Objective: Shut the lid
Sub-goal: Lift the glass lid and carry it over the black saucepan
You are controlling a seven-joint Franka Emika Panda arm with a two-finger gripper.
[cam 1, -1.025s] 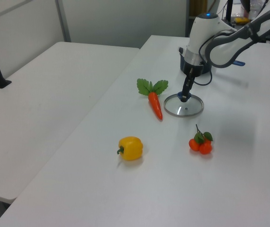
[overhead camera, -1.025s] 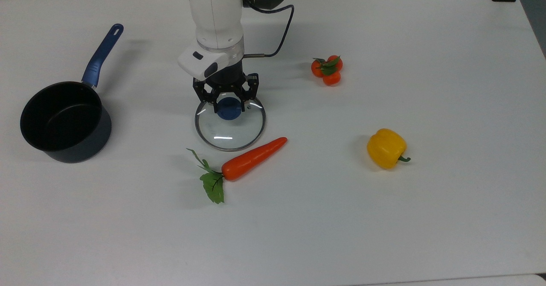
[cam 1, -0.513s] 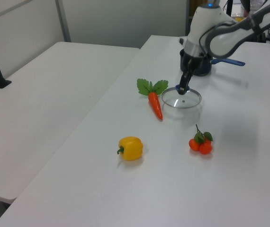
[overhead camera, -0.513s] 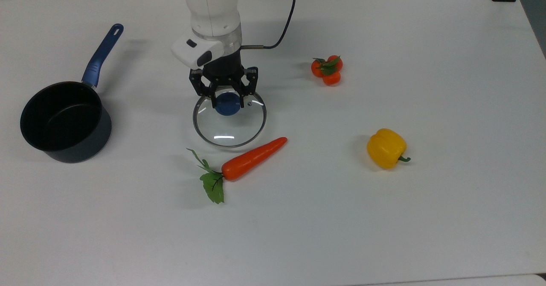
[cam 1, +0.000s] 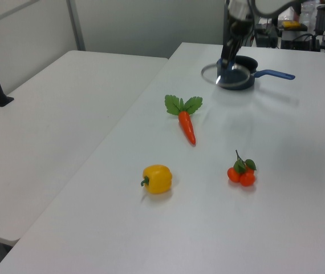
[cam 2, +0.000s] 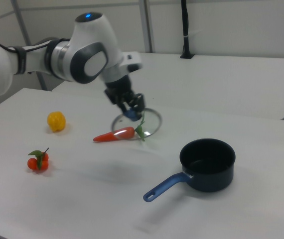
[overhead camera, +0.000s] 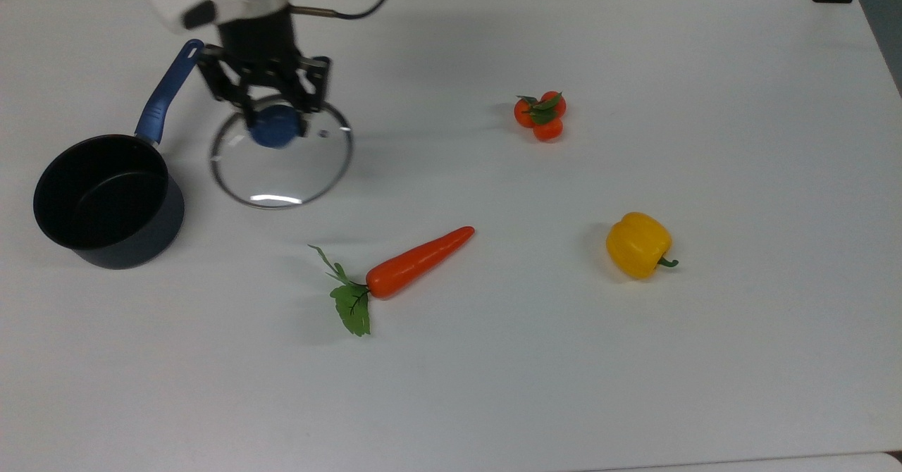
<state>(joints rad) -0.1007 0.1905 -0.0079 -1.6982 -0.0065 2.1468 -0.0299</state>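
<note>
The lid [overhead camera: 292,169] is a round clear glass disc with a metal rim and a blue knob [overhead camera: 275,128]. It hangs level above the white table, and my gripper [overhead camera: 273,125] is shut on the knob from above. In the top view the lid is just right of the black pot [overhead camera: 106,201], beside it and not over its opening. The pot stands open, its blue handle [overhead camera: 169,91] pointing toward the table's far edge. From the right view, the gripper [cam 2: 131,113] holds the lid [cam 2: 149,124] well above the table, left of the pot [cam 2: 208,163]. The left view has the gripper [cam 1: 226,61], lid [cam 1: 211,72] and pot [cam 1: 241,79] close together.
An orange carrot [overhead camera: 419,261] with green leaves lies near the table's middle. A cluster of small tomatoes [overhead camera: 541,116] sits farther to the top view's right, and a yellow pepper [overhead camera: 638,244] beyond that.
The gripper has lifted the lid by its knob off the table beside the carrot. It has carried it to the top view's left, up to the pot's side.
</note>
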